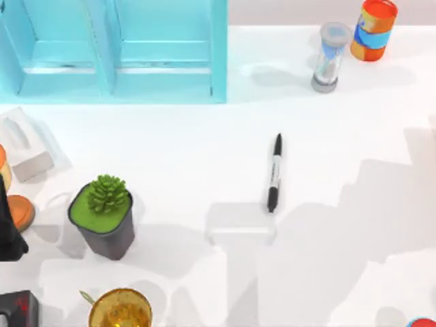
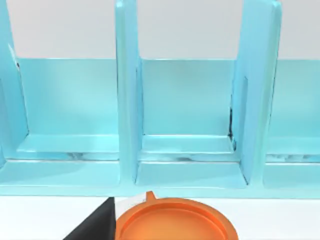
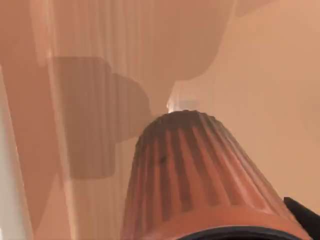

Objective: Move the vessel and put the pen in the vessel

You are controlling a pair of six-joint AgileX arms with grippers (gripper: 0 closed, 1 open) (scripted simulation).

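At counter (image 1: 204,143) centre, top view: the pen (image 1: 274,174) lies flat and alone, plant pot (image 1: 102,216) well to its left, teal shelf (image 1: 116,48) at back left. Your left arm (image 1: 9,235) sits at the left edge.

Left wrist view: shelf compartments ahead, orange disc (image 2: 172,222) close in front.

Right wrist view: the vessel (image 3: 200,175) looms close to the cam, ribbed sides showing; its spot on the counter can't be told.

Left gripper, right gripper: open or closed, you can't tell.

a turquoise shelf unit (image 1: 116,51) stood at eleven o'clock, an hourglass (image 1: 328,58) and striped can (image 1: 373,29) at one, a potted succulent (image 1: 103,214) and golden goblet (image 1: 120,308) at seven.
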